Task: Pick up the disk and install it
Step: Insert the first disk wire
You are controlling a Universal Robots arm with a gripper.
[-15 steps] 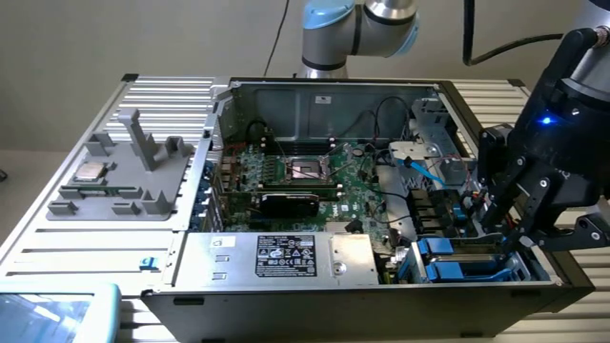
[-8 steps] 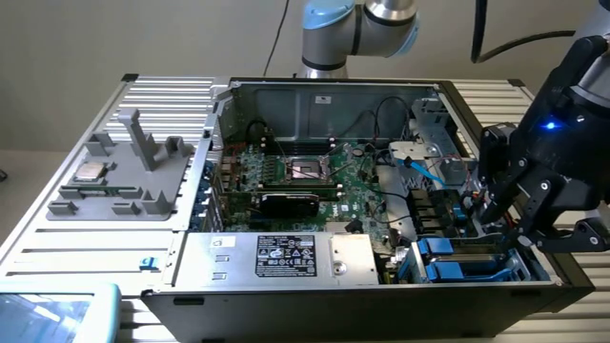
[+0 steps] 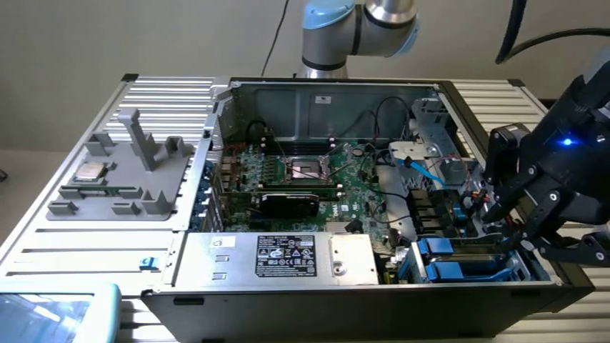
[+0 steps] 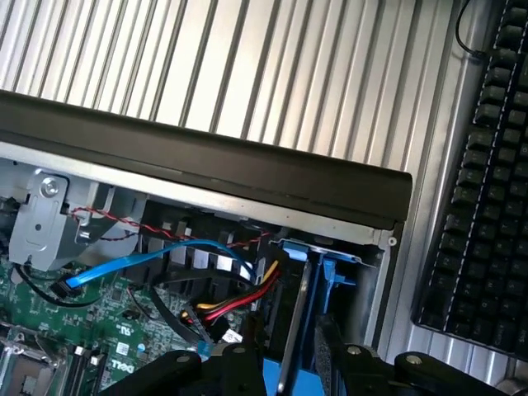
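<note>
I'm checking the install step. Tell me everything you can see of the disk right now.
The disk stands on edge, showing a thin grey-metal side with a blue plastic bracket along it. It sits upright in the drive bay, beside red, yellow and blue cables. The end effector grips it from both sides. Its label face is hidden.

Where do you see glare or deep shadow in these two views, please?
Exterior view: a blue light glows above the black end effector; the open black computer case is unevenly lit. Wrist view: the ribbed silver metal table is bright, while shadow fills the bay by the grey metal disk with its blue bracket.
</note>
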